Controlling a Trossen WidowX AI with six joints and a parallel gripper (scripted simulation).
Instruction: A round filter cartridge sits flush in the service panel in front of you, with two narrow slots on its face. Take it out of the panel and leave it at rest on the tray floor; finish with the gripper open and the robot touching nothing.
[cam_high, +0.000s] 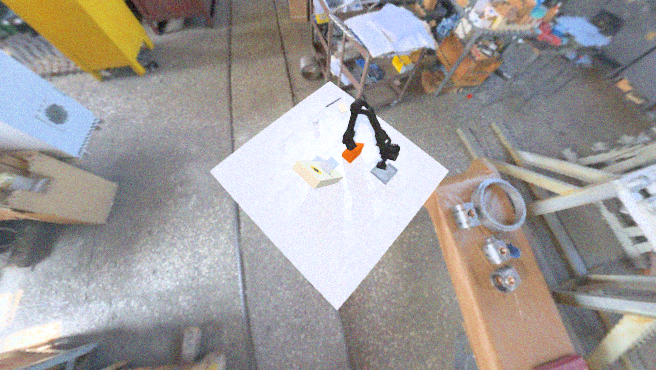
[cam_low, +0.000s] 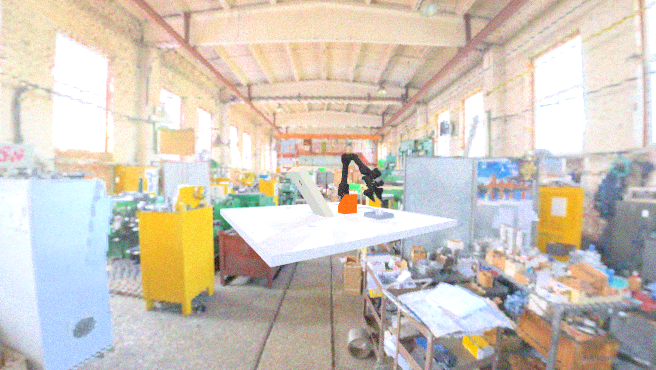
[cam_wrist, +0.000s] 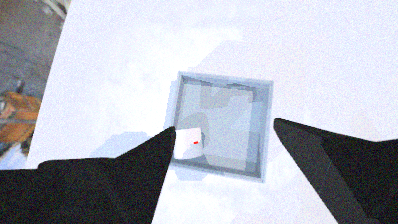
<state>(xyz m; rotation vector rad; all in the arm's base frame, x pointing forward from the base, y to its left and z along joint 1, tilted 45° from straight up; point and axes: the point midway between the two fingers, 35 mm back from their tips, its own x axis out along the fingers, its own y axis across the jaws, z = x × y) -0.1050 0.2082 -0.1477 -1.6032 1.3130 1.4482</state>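
Wide-open, empty jaws (cam_high: 382, 165) (cam_low: 375, 194) hang above the gray square tray (cam_high: 384, 174) (cam_low: 378, 215) (cam_wrist: 225, 174), where the white filter cartridge (cam_wrist: 189, 143) lies inside, near one corner, close to the wall. It is probably light, stiff and rather smooth; any new hold would best span its opposite sides, clear of the tray wall. It appears tipped onto its side, long axis roughly level with the tray floor, though which way its slotted face points cannot be told. Beyond, the pale service panel (cam_high: 320, 179) (cam_low: 311, 192) leans on the white worktop (cam_high: 340, 250) (cam_low: 280, 245), its round socket dark.
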